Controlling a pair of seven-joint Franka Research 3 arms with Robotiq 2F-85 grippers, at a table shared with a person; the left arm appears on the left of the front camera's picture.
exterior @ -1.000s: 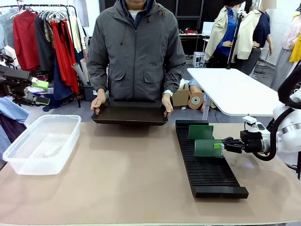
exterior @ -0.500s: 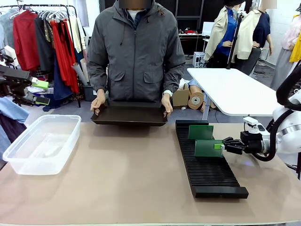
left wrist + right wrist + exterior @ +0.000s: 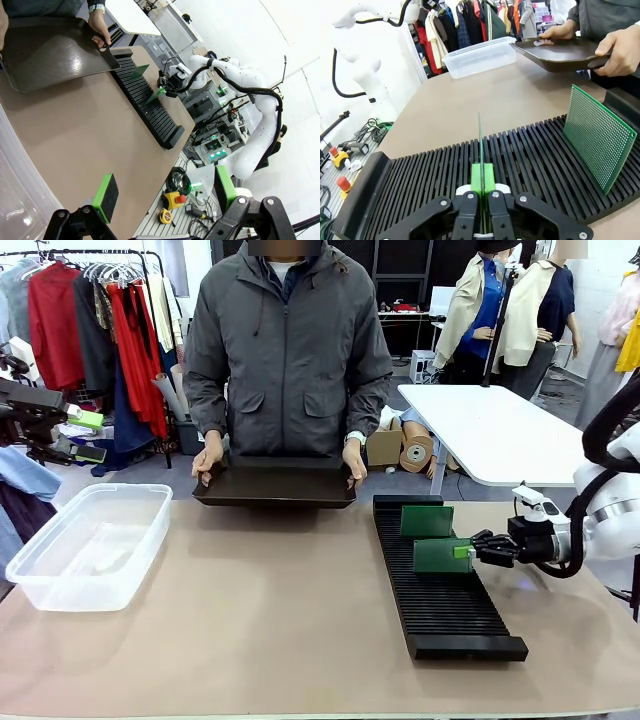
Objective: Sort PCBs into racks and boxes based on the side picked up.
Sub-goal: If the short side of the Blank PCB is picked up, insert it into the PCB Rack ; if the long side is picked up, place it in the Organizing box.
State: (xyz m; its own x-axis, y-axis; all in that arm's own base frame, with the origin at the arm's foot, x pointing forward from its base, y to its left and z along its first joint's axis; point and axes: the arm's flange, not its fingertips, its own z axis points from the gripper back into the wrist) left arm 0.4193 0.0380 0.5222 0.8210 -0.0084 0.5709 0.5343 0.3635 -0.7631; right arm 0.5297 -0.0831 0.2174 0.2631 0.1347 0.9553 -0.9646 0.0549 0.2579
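Observation:
The long black rack lies right of centre on the table. One green PCB stands upright in a slot near its far end. A second PCB stands in a slot just in front of it, with my right gripper shut on its right edge. In the right wrist view this held PCB shows edge-on, rising from my right gripper above the rack, and the dotted PCB stands to the right. My left gripper hangs open and holds nothing, high above the clear box.
A person at the far side holds a shallow black tray by both handles, tilted over the table's far edge. My left arm stays at the far left above the box. The tan table is bare between box and rack.

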